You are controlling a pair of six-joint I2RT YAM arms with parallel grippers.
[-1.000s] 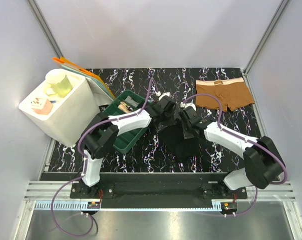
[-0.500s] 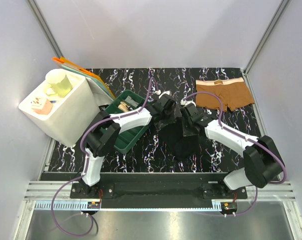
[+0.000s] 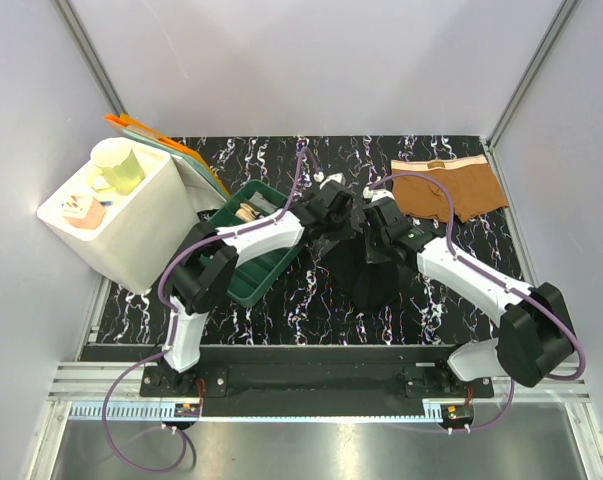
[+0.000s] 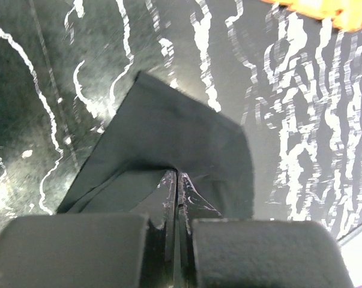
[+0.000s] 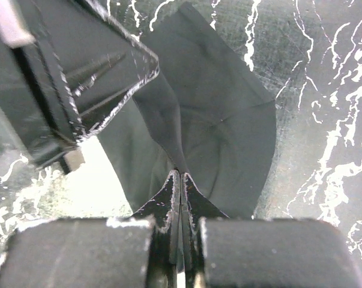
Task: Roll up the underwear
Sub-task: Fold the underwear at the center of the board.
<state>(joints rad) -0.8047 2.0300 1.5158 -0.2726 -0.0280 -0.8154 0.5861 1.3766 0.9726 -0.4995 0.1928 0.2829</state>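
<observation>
While the left gripper (image 4: 176,180) and right gripper (image 5: 181,180) each clamped the soft black fabric boxer briefs (image 3: 369,280), folding seemed under way, next needing an even lay-down.

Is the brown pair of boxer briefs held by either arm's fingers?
No: the brown boxer briefs lie flat at the table's far right; the left fingers and right fingers pinch the black boxer briefs.

Black bench (image 3: 281,305), white veins running all over it like marble. Black briefs (image 3: 366,285) sit plain and dark on it. Brown briefs (image 3: 451,195) show a pale pink waistband. Tray (image 3: 266,268) is dark green, bin (image 3: 131,235) white, cup (image 3: 116,165) pale yellow-green. Arms (image 3: 261,235) are white and black, cables (image 3: 300,170) purple.
</observation>
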